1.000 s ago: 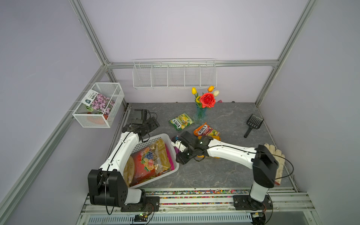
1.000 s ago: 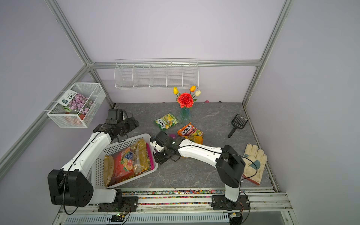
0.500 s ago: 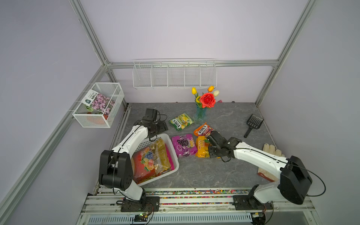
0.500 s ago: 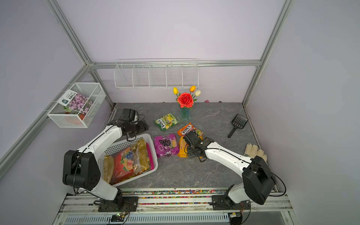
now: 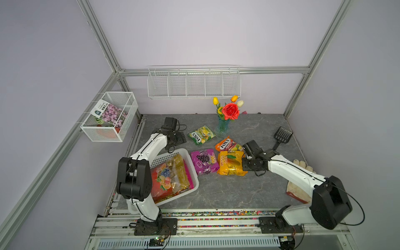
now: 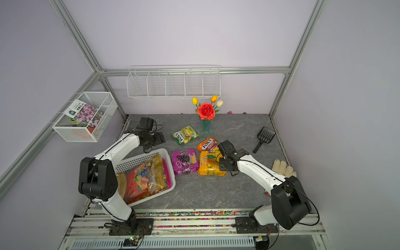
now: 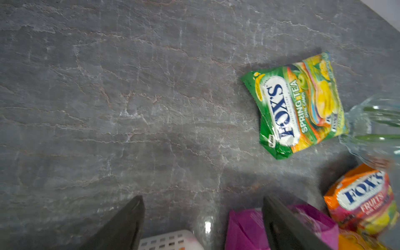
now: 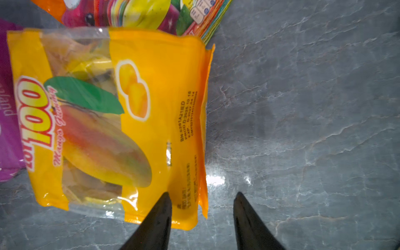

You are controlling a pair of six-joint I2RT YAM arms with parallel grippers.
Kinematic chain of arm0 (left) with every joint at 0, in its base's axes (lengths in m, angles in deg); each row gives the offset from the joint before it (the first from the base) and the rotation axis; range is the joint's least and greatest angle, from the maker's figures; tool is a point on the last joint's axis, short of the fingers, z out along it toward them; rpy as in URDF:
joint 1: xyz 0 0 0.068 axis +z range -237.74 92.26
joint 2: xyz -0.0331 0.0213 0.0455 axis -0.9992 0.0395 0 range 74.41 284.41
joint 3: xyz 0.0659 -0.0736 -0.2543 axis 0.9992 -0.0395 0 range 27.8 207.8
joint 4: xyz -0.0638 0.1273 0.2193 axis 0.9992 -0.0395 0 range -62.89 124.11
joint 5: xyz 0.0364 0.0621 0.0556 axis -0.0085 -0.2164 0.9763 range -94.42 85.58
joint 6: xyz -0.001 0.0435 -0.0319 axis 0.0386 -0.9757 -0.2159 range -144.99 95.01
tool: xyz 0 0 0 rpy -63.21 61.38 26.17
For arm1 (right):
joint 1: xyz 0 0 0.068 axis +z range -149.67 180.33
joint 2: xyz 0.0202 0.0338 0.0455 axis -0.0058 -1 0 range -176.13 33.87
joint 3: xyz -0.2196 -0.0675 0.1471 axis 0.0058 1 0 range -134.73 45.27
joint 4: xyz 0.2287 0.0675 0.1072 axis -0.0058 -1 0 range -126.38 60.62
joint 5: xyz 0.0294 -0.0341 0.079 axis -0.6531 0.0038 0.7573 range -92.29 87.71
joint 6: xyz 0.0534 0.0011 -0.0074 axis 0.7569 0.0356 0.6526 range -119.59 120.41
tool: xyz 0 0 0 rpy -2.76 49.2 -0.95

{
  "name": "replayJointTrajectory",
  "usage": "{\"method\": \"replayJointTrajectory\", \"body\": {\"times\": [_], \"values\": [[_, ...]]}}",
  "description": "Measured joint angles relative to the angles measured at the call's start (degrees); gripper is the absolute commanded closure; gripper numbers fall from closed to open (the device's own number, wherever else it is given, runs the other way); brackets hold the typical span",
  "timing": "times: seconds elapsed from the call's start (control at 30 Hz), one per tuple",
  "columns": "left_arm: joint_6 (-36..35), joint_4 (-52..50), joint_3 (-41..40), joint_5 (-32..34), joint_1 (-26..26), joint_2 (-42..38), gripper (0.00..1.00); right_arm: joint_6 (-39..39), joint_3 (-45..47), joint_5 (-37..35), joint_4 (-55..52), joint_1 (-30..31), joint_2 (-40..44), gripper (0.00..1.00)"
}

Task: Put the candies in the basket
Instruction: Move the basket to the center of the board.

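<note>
Since half a second ago: right arm pulled back rightward off the mango bag [image 5: 231, 162]; left arm barely shifted.

Count: candy bags 6, basket 1, grippers 2.

Basket [image 5: 190, 168], near left: holds 2 bags, gold [image 5: 176, 171] over pink [image 5: 187, 173].

Left gripper [image 7: 202, 218]: jaws wide apart, empty, hovering over the table just beyond the basket's far rim. Green bag [image 7: 296, 106] lies ahead of it, apart; grape bag [image 5: 205, 161] under one finger [image 7: 281, 225] in the wrist view.

Table centre, 4 bags: green far, orange FOX'S [image 5: 227, 144], grape and mango side by side.

Right gripper [image 8: 202, 216]: jaws parted, nothing between them; one finger [image 8: 158, 218] over the mango bag's right edge, contact unclear.
</note>
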Motion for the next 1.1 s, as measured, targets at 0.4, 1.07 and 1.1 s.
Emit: {"method": "replayJointTrajectory", "body": {"times": [0.4, 1.07, 1.1], "values": [[-2.6, 4.2, -4.2, -14.4, 0.0, -0.1, 0.28, -1.7, 0.0, 4.4, 2.3, -4.2, -3.4, 0.73], [-2.6, -3.7, -5.0, -20.0, -7.5, -7.4, 0.17, -4.1, 0.7, 8.2, -4.6, -3.5, 6.3, 0.50], [-2.6, -5.0, -4.7, -18.6, -7.2, -8.6, 0.17, -4.5, 0.4, 8.4, -5.4, -1.6, 6.3, 0.50]]}}
